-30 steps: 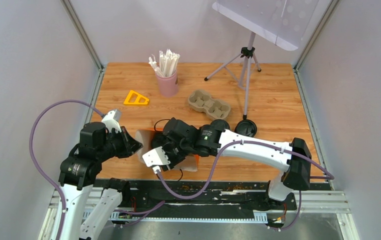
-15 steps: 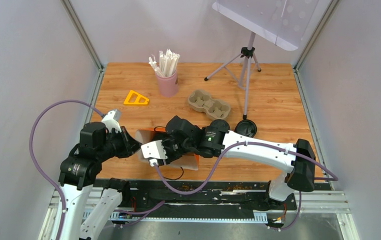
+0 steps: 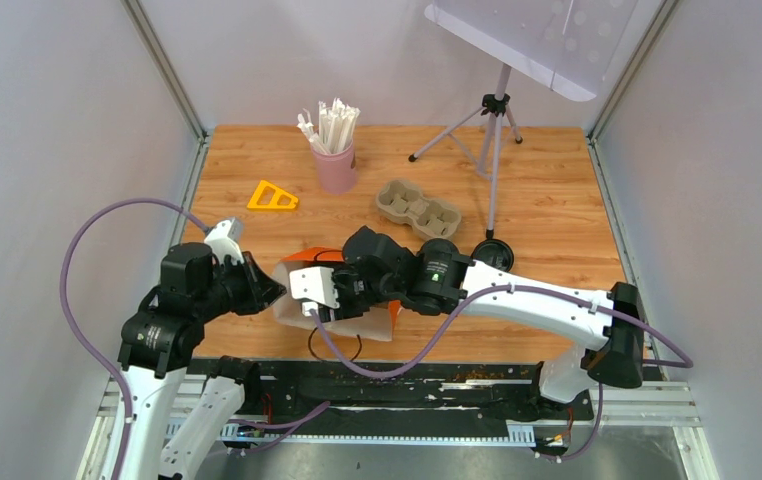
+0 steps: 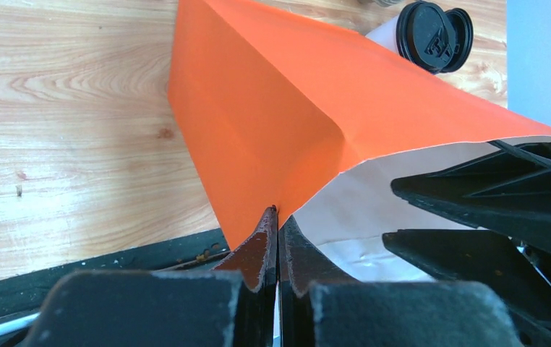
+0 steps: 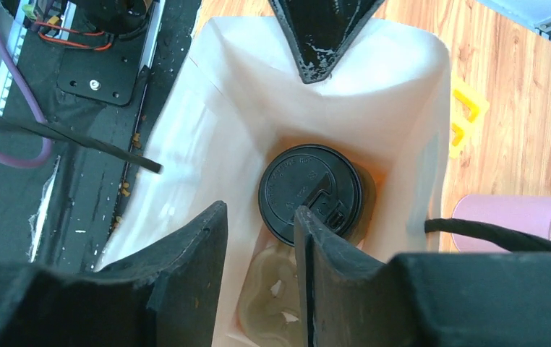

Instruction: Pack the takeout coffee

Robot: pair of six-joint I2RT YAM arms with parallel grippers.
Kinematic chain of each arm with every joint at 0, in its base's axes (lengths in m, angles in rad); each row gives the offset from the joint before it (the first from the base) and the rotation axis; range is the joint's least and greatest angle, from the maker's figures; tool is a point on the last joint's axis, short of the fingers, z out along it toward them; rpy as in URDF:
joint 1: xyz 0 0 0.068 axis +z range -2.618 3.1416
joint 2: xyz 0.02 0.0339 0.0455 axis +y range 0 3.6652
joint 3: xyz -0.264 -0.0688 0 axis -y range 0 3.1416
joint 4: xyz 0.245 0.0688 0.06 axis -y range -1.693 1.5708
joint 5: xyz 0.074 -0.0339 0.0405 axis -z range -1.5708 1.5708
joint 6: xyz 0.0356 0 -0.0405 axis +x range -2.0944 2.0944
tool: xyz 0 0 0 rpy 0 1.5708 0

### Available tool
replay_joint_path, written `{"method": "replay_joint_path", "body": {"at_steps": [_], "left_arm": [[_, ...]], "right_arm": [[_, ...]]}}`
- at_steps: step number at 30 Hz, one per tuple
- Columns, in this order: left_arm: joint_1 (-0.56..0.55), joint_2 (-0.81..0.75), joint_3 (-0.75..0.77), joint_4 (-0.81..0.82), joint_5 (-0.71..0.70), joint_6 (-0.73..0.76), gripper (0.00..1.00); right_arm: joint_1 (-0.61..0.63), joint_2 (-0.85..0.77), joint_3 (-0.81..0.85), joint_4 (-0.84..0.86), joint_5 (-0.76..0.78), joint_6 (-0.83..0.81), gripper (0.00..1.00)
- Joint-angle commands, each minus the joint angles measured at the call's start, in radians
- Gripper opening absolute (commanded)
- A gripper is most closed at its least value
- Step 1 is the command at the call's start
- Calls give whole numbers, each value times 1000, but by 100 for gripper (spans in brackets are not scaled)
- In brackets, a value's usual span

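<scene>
R wrist has slid fwd over bag [image 4: 272, 108] since 1 s ago; L arm is unchanged.
Cup [image 5: 303, 181] sits deep in the bag, lid facing R gripper [image 5: 259, 211], axis in line w/ the reach, just past the tips & offset toward one finger. R fingers are spread (looks let go). L gripper [image 4: 278, 217] is pressed together on the bag rim. R arm is nearer the cup.

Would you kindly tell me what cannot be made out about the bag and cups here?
Top external: the right arm hides the bag's mouth and contents.
Right wrist: the cup in the bag shows only its lid, which hides its wall colour.
Left wrist: the bag's orange wall hides that cup.
Second cup: partly hidden by the bag in the left wrist view.
</scene>
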Motion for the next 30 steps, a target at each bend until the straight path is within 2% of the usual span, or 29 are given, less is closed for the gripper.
{"method": "replay_joint_path", "body": {"at_steps": [1, 5, 8, 16, 23, 30], "left_arm": [[0, 10, 19, 45, 0, 9, 0], [0, 18, 27, 47, -4, 12, 0], [0, 24, 30, 49, -2, 12, 0], [0, 35, 48, 51, 4, -10, 0], [0, 42, 65, 31, -7, -23, 0], [0, 40, 55, 8, -26, -32, 0]], "right_arm": [[-1, -55, 54, -12, 29, 109, 40], [0, -68, 94, -18, 7, 169, 42], [0, -73, 95, -14, 29, 187, 49], [-1, -44, 56, -14, -20, 162, 47], [-1, 36, 136, -152, -202, 164, 47], [-2, 32, 146, -275, -255, 151, 48]]}}
